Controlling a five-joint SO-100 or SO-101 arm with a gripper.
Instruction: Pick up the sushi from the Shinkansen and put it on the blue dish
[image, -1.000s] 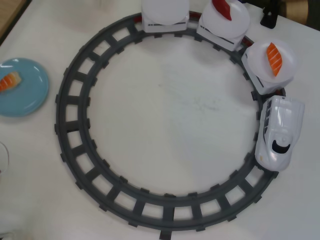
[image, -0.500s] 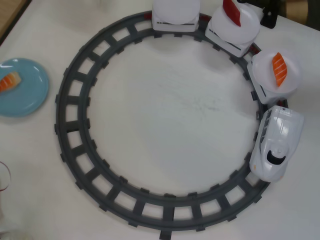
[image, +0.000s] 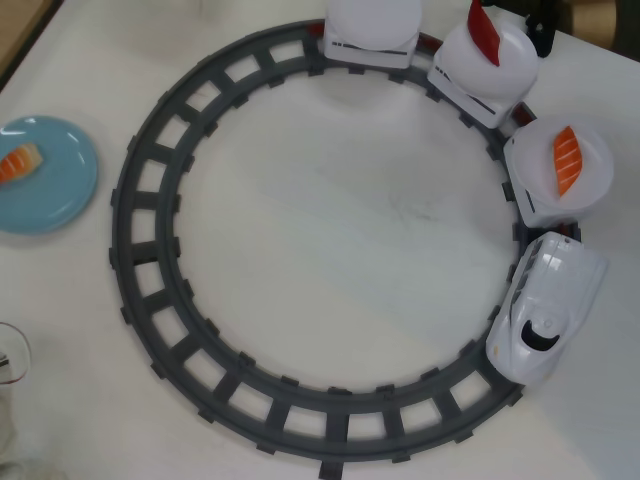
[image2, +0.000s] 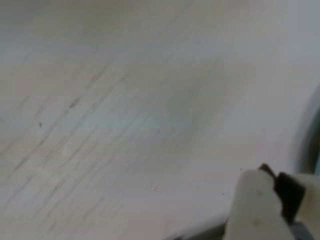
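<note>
Pincer (image2: 272, 200): only a pale finger tip and a dark part show at the lower right of the blurred wrist view, above bare desk (image2: 125, 125); cannot tell whether the jaws are apart or together. Not seen in the overhead view.

Sushi (image: 20, 163), striped orange and white, lies on the left part of the blue dish (image: 60, 200), at the left edge of the overhead view, outside the grey track (image: 150, 270). Shinkansen (image: 545, 305) sits on the track at lower right. Behind it: white plate with orange salmon piece (image: 567, 160), plate with red tuna piece (image: 486, 32), then an empty-looking plate (image: 375, 18).

Handling, judged: toy nigiri likely light, rigid plastic, smooth and somewhat slippery. Best hold across the long sides at mid-length, clear of the tail. A light squeeze should do; the piece may skid on a glossy plate.
</note>
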